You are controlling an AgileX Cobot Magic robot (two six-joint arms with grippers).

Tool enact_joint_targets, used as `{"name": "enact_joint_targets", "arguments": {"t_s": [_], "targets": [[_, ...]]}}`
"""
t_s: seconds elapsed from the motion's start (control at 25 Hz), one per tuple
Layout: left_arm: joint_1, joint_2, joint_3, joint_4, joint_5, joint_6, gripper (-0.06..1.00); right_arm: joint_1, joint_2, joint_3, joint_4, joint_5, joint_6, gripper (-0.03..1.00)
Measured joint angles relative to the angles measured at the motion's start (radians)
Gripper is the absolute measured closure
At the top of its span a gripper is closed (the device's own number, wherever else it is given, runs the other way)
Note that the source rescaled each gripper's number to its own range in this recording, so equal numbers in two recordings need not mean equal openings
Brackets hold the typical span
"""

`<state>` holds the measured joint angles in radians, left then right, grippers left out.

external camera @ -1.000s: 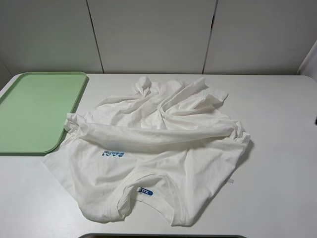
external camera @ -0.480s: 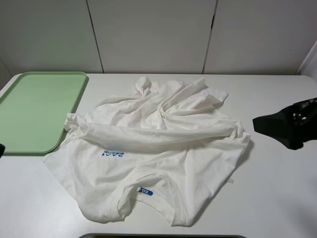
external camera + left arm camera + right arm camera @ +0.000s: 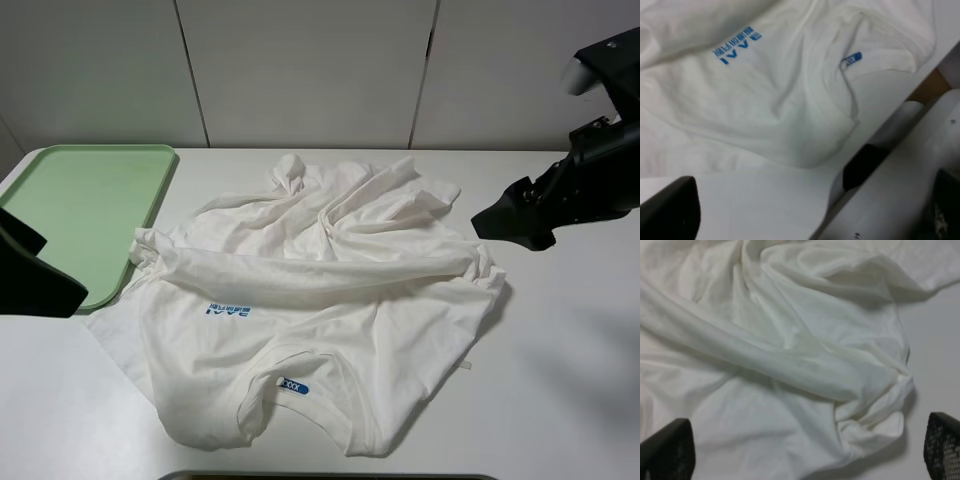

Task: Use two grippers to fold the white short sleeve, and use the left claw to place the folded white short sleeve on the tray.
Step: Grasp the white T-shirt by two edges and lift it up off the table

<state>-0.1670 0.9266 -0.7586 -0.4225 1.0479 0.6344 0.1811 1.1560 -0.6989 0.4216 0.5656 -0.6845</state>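
Barely started: white short sleeve sits crumpled, tray is bare, left end effector and right end effector both released.

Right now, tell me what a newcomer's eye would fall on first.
The crumpled white shirt sprawls across the middle of the table, its blue lettering and neck label toward the near edge. The green tray lies at its left. The left gripper and right gripper hang open on either side of the shirt.
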Motion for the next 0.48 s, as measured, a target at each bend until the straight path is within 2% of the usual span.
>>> {"name": "enact_joint_targets", "arguments": {"t_s": [0.24, 0.48], "targets": [[0.000, 0.099, -0.001, 0.000, -0.096, 0.043, 0.03, 0.000, 0.138, -0.030, -0.046, 0.016, -0.197, -0.03], [0.000, 0.148, -0.005, -0.001, -0.115, 0.044, 0.03, 0.000, 0.264, -0.030, -0.233, 0.012, -0.237, -0.03]]}}
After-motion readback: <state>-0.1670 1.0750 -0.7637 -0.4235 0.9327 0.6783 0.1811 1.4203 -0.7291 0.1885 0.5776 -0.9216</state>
